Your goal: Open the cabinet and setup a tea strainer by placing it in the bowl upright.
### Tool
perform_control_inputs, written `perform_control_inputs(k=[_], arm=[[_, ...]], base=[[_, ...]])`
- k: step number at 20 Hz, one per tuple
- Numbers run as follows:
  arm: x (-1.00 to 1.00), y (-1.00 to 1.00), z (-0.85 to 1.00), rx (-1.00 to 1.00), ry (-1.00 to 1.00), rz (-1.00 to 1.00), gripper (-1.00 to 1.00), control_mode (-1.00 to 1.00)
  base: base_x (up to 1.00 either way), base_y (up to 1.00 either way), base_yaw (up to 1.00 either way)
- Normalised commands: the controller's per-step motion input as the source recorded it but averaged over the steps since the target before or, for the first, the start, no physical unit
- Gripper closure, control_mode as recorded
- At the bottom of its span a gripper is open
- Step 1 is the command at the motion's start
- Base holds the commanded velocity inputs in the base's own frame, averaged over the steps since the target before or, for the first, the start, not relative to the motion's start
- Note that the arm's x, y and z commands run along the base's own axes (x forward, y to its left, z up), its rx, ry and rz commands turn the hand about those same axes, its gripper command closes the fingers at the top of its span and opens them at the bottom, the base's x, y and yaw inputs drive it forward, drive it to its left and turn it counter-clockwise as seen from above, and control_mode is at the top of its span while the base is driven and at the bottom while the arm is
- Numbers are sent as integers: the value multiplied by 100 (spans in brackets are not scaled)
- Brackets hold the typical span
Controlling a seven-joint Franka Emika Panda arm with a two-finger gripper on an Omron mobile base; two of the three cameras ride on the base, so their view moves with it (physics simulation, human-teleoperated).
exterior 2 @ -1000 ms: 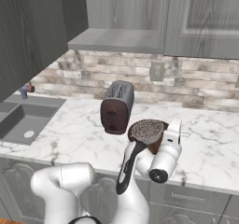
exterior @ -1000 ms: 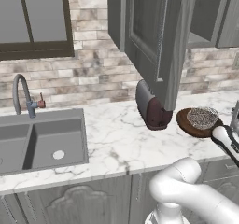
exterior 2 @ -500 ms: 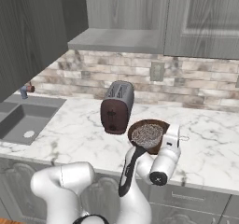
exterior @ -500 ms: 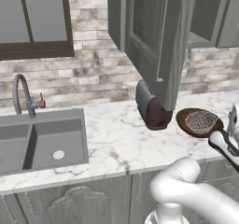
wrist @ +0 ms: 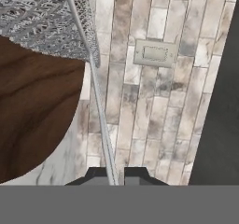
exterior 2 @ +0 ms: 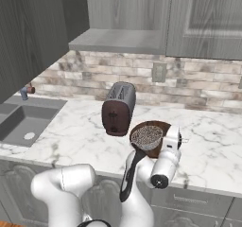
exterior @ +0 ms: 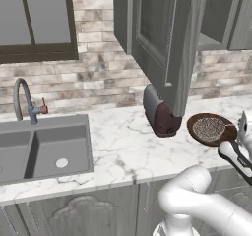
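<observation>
The tall grey upper wall cabinet (exterior: 162, 38) with its recessed-panel door stands open, the door swung out over the white marble counter (exterior: 123, 146) above the dark red and grey toaster (exterior: 160, 111). Just right of the toaster sits the shallow, wide, dark brown wood-grain bowl (exterior: 197, 130), and the small silvery-grey speckled mesh tea strainer (exterior: 209, 127) is held just above it, mesh mouth facing up.

The two-finger gripper (wrist: 112, 173) is on the near right side of the bowl. In the hand view its dark tips are pinched together on a thin silvery wire handle (wrist: 95, 85) that runs straight from between them up to the strainer's mesh rim — so the jaws are clenched on the strainer by its handle, not on the cup.

The relation that matters: the strainer's cup lies directly ahead of the gripper, along the line of the handle, toward the far left from the hand and over the bowl's hollow. That handle is the long axis, reaching across the bowl's near right rim to the fingers.

Judging by this, the strainer is still held above the bowl, and what remains is to lower it in upright and then let go of the handle without tipping the cup — a straight release and a retreat along the handle's line seems safest.
</observation>
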Motion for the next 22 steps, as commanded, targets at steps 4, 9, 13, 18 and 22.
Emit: perform_control_inputs(k=[4, 9, 13, 18, 22], arm=[[17, 0, 0, 0, 0, 2, 100, -100], [33, -8, 0, 0, 0, 2, 100, -100], [12, -6, 0, 0, 0, 3, 100, -100], [0, 0, 0, 0, 0, 0, -100, -100], [0, 0, 0, 0, 0, 0, -100, -100]], base=[[0, 0, 0], [0, 0, 0], [0, 0, 0], [0, 0, 0], [0, 0, 0]])
